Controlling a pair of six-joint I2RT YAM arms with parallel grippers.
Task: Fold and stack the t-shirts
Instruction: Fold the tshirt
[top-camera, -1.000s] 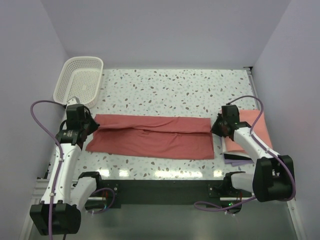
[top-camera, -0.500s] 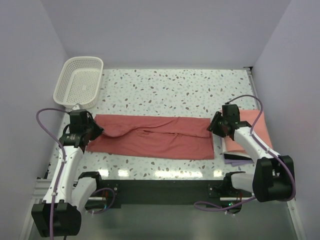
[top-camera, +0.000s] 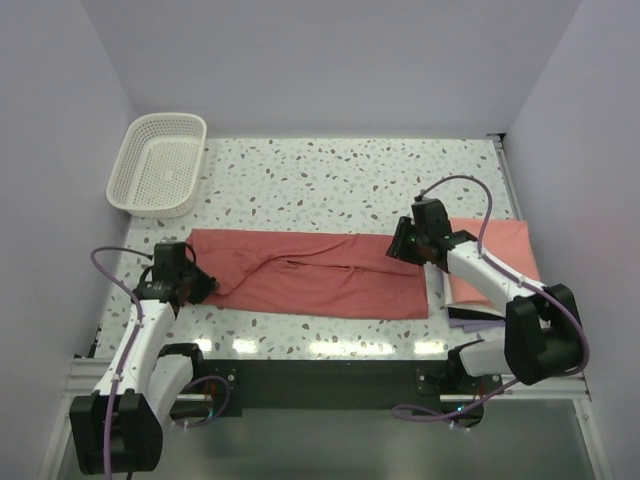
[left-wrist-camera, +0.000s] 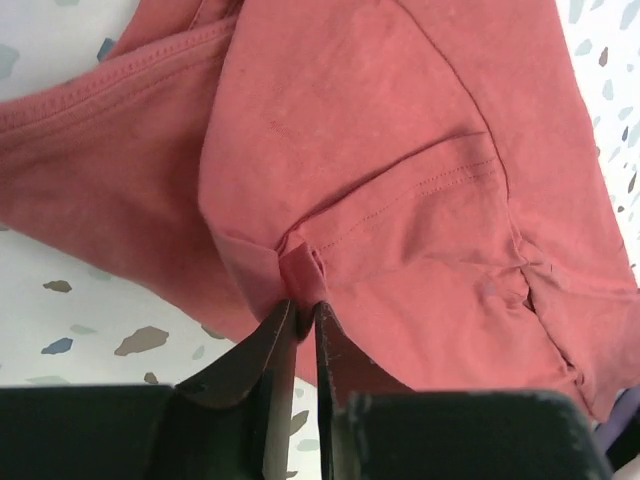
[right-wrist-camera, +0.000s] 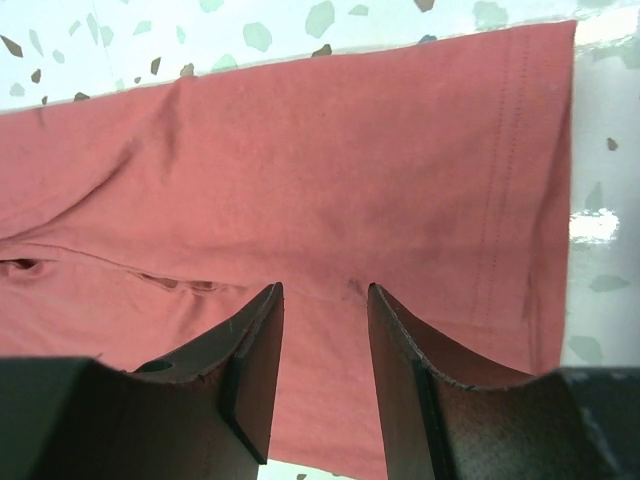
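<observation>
Speckled table (top-camera: 330, 170), red shirt (top-camera: 310, 285) spread on the near side of the basket (top-camera: 168, 119).
Your left gripper (left-wrist-camera: 303, 305) pinches its end nearest the basket; your right gripper (right-wrist-camera: 325, 295) hangs open over the far end.

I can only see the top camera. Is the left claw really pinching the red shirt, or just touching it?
Observer: Pinching. The left wrist view shows the left gripper with a little fold of the red t-shirt squeezed between its fingertips.
Operator: What about the right claw?
Observer: In the right wrist view the right gripper is open, jaws apart over the shirt, gripping nothing.
Operator: Is it near the shirt's edge?
Observer: Yes. The stitched hem runs just right of that gripper in its own view.
</observation>
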